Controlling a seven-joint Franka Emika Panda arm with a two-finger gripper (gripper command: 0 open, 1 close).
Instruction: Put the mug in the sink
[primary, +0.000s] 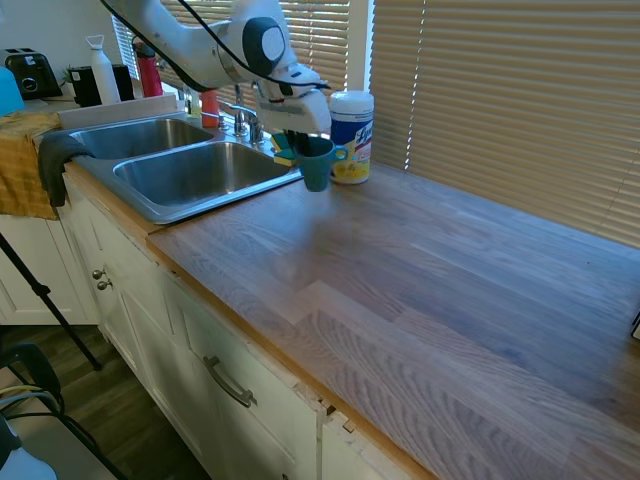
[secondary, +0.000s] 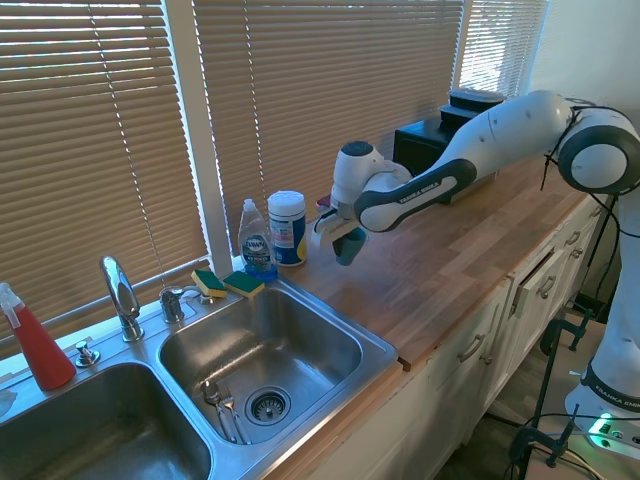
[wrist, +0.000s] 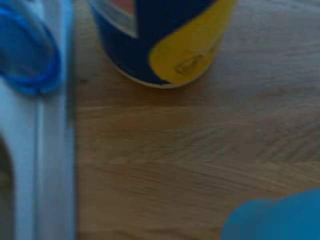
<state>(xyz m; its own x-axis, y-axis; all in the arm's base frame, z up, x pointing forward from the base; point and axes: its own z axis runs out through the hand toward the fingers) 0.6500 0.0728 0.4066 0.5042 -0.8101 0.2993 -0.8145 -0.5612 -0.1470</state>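
The gripper (primary: 312, 143) is closed on the mug (primary: 317, 165) and holds it up off the wooden counter (primary: 420, 290), right beside the sink (primary: 190, 172). The wipes can (primary: 351, 136) stands just behind it. The second outside view shows more: a soap bottle (secondary: 256, 241) and two sponges (secondary: 227, 284) (on the sink's back rim). Close up, the wrist view is blurry.

A wipes canister (secondary: 287, 228) stands on the wooden counter (primary: 420, 290) beside a dish soap bottle (secondary: 256, 240). Two sponges (secondary: 228, 283) lie nearby. A red spray bottle (secondary: 33, 340) stands further off.
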